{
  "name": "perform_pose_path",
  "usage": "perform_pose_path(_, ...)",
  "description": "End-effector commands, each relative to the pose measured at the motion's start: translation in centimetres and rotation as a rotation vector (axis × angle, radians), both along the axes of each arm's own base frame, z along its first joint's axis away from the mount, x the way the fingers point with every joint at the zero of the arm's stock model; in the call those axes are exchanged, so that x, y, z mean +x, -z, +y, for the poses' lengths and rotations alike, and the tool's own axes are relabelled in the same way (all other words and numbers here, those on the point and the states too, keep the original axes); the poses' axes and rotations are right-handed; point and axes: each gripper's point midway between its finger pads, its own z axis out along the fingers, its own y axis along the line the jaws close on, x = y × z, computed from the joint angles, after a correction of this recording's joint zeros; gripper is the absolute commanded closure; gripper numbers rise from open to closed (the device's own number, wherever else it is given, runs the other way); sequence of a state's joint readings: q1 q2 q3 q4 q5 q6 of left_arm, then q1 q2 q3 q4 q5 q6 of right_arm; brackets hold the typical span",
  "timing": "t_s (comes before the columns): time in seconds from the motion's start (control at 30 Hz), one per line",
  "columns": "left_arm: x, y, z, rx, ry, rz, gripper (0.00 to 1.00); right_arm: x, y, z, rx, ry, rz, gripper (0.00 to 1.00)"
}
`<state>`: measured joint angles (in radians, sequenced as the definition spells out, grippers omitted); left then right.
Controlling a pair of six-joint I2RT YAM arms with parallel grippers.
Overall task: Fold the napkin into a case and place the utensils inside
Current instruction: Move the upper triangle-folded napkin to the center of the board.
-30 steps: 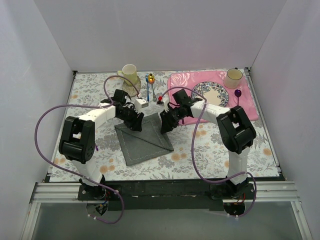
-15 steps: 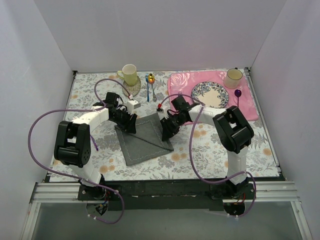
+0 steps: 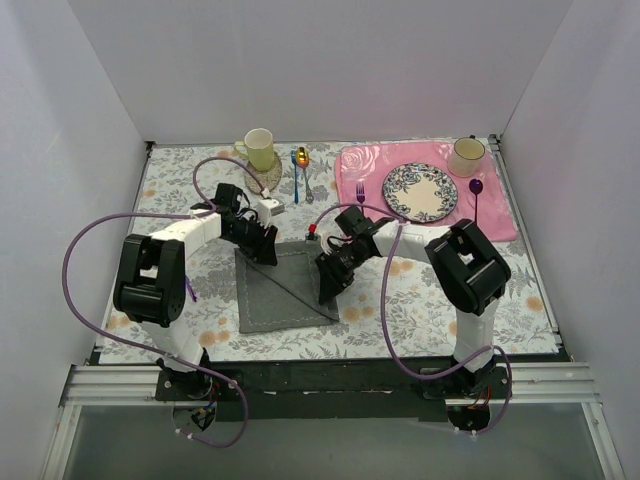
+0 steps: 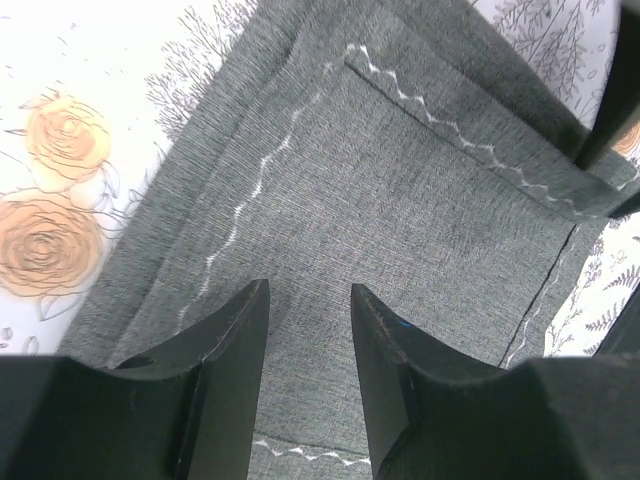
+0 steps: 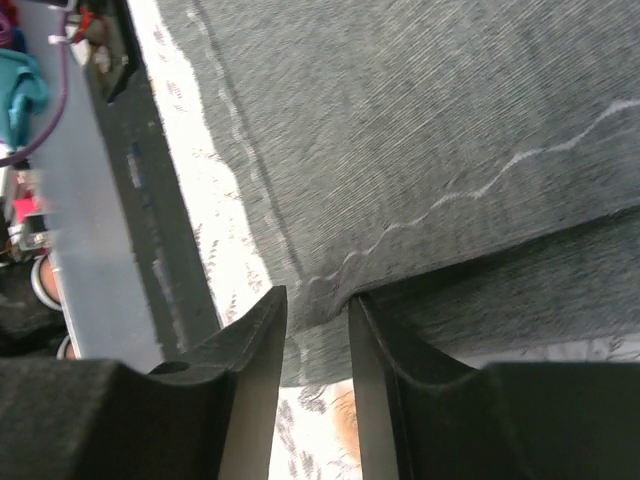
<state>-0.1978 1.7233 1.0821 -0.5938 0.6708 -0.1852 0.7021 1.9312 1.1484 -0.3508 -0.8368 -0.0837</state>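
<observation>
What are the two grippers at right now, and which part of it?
Both are at the napkin, but neither holds it. The right gripper is opening over its right edge at a fold; the left gripper has its fingers on the far left part, without pinching it.

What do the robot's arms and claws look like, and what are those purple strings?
Each arm is made of white tube links joined by chunky black joints. A thin purple cable loops from each base up to the wrist. The left claw and right claw each have two smooth black fingers. A small red part sits near the right wrist.
</observation>
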Motion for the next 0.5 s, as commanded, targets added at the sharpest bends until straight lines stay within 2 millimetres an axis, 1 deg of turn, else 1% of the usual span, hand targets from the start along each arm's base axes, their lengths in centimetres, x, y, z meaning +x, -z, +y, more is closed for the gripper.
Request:
perform_pose_path(0.0,-1.4,0.2,-0.6,-0.019,0.055,0.005,0.63,0.3,-4.7,0.6,0.091,-0.010,0.011,0.59)
perform_pose_path(0.03,-2.1,0.6,-0.6,-0.015,0.060,0.023,0.63,0.8,-5.3,0.6,0.101,-0.005,0.006,0.58)
perform_pose_path(0.07,-2.3,0.6,-0.6,-0.013,0.063,0.019,0.63,1.4,-5.8,0.6,0.109,0.005,-0.002,0.58)
perform_pose_path(0.1,-2.6,0.7,-0.6,-0.013,0.069,0.020,0.63,3.1,-6.9,0.6,0.134,0.029,-0.036,0.55)
perform_pose_path(0.13,-3.0,1.0,-0.5,-0.009,0.076,0.026,0.63,4.2,-7.4,0.6,0.144,0.048,-0.063,0.53)
perform_pose_path(0.17,-3.2,1.0,-0.5,-0.008,0.081,0.023,0.63,5.7,-7.6,0.7,0.144,0.075,-0.116,0.51)
perform_pose_path(0.2,-3.3,1.0,-0.6,-0.008,0.090,0.013,0.63,7.8,-8.7,0.7,0.162,0.106,-0.170,0.48)
perform_pose_path(0.27,-3.4,0.9,-0.7,-0.013,0.103,-0.003,0.63,10.1,-8.7,0.9,0.158,0.138,-0.222,0.43)
perform_pose_path(0.3,-3.3,0.6,-0.8,-0.016,0.107,-0.023,0.63,11.9,-9.5,1.2,0.164,0.155,-0.275,0.39)
perform_pose_path(0.33,-3.3,0.5,-0.9,-0.021,0.111,-0.025,0.63,12.9,-8.6,1.3,0.146,0.153,-0.293,0.37)
perform_pose_path(0.37,-3.3,0.3,-1.1,-0.027,0.117,-0.033,0.63,13.8,-8.2,1.3,0.124,0.164,-0.320,0.35)
perform_pose_path(0.4,-3.2,0.2,-1.1,-0.031,0.118,-0.039,0.63,14.5,-7.9,1.4,0.114,0.166,-0.334,0.27)
perform_pose_path(0.47,-3.1,0.1,-1.2,-0.032,0.130,-0.053,0.63,16.1,-6.6,1.8,0.088,0.167,-0.367,0.20)
